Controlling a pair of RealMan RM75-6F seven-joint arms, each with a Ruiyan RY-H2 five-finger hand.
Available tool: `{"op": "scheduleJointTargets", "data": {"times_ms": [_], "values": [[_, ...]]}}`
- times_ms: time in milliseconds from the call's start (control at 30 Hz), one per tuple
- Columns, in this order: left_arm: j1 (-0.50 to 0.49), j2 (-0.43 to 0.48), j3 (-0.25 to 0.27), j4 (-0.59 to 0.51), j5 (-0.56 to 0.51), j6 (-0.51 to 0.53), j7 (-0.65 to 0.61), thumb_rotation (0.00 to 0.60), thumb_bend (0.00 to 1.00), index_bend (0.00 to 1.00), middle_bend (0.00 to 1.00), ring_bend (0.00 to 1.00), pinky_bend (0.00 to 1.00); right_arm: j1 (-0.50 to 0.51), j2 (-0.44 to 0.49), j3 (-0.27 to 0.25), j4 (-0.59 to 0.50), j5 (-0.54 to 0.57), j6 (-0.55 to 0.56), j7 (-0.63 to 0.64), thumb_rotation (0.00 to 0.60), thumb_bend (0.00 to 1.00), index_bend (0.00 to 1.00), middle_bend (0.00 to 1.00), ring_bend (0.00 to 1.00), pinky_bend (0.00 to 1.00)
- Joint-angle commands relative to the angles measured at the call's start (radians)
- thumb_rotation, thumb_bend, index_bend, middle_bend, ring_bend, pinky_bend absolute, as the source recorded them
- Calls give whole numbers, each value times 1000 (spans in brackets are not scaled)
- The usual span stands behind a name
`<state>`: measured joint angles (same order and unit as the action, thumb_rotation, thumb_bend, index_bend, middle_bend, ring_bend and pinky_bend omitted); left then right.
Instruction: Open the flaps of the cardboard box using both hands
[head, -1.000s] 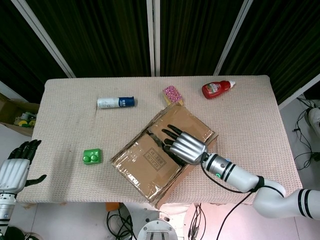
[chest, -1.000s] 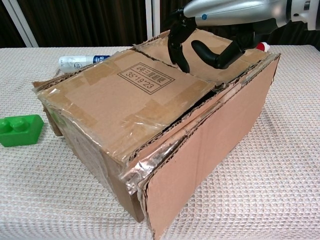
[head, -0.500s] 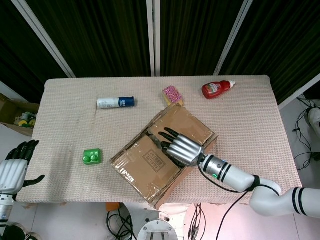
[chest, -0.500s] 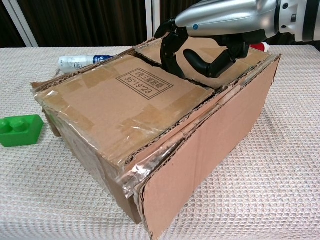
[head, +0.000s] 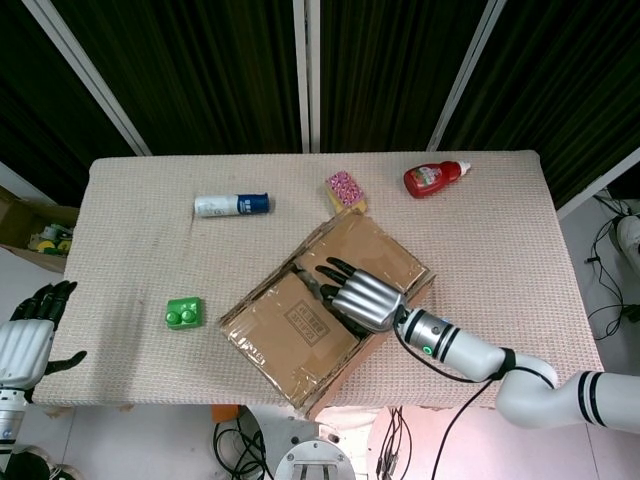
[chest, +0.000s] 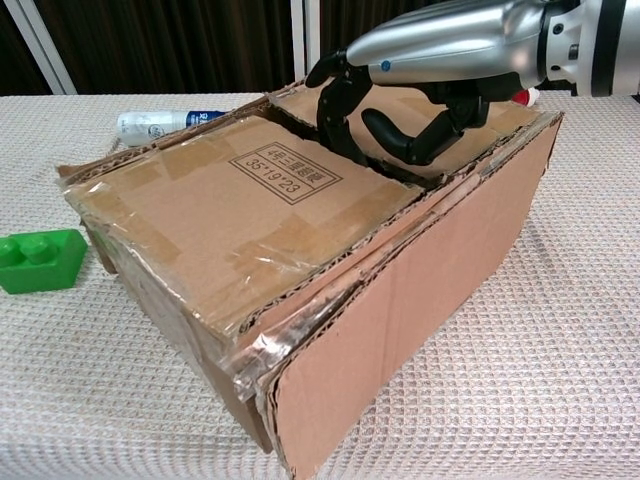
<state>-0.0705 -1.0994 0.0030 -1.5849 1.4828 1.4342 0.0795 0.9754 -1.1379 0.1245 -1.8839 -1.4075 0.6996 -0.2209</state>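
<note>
The cardboard box (head: 300, 330) lies askew at the table's front middle, its top flaps down. In the chest view the near top flap (chest: 240, 200) carries a printed stamp, and a loose side flap (chest: 440, 290) hangs down the box's right face. My right hand (head: 362, 293) rests on top of the box, and its curved fingertips (chest: 335, 110) touch the seam between the two top flaps, with the thumb bent beneath the palm. It grips nothing. My left hand (head: 28, 335) hangs off the table's front left corner with its fingers apart, far from the box.
A green block (head: 183, 313) sits left of the box. A white and blue bottle (head: 231, 205) lies behind it. A pink patterned packet (head: 344, 190) touches the box's far corner, and a red sauce bottle (head: 435, 177) lies at the back right. The box's front corner reaches the table edge.
My right hand slid a little left along the seam. The near top flap settled flatter, and the box shifted slightly towards the front left. My left hand barely moved.
</note>
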Motion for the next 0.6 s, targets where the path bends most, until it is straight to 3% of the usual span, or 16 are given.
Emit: {"op": "scheduleJointTargets", "data": {"times_ms": [33,300,600], "values": [[0,0,0,0,0,0,0,581,63,24,86,64,189,-2,-5,-6,14,-6,0,7,600,881,482,335,0,0],[-4,0,-1,-2,-4,-8,3,584,63,24,86,63,189,-1,3,-15,35,-4,15,-96,600,882,578,402,0,0],[-5,6,-1,-17,-4,-8,18,593,63,24,86,63,189,-15,9,-3,23,-33,91,-203,600,882,597,422,0,0]]}}
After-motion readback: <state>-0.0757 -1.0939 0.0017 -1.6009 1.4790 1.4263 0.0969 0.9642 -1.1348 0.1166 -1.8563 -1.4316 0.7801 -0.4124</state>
